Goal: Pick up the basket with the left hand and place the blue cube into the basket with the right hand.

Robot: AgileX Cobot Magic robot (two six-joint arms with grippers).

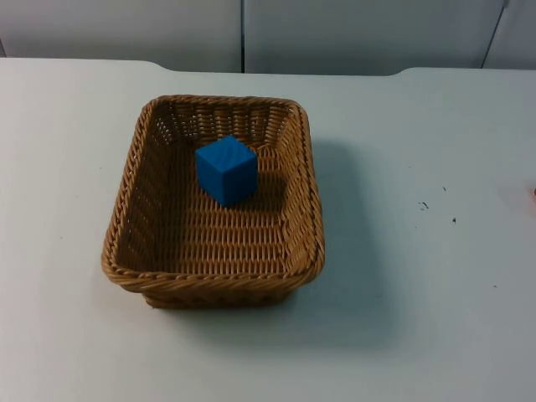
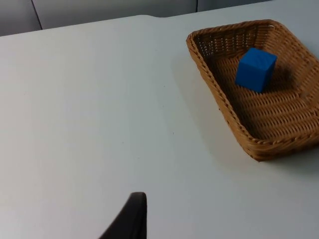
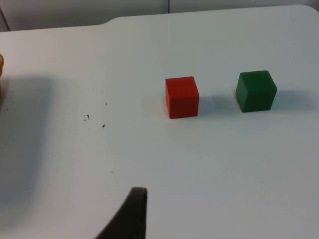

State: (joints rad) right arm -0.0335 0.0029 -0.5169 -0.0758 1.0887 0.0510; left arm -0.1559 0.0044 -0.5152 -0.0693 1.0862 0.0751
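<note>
A: Top view first. We see the basket sitting flat on the white table, with the blue cube inside it, toward the far wall of the basket, resting on the woven floor.

B: Agreed. Left wrist view: we get one black fingertip of the left end effector, and the basket sits ahead of it and off to one side, well apart, nothing touching. Blue cube is inside there too.

A: Open or closed on the left end effector?

B: We cannot tell, just one fingertip over bare table. It holds nothing that we can see.

A: Right wrist view: fingertip of the right end effector above the table. Ahead of it we have a red cube and a green cube, side by side, apart from each other, both clear of the fingertip.

B: Small dark specks on the table ahead too. State of the right end effector?

A: Same, we cannot tell.
</note>
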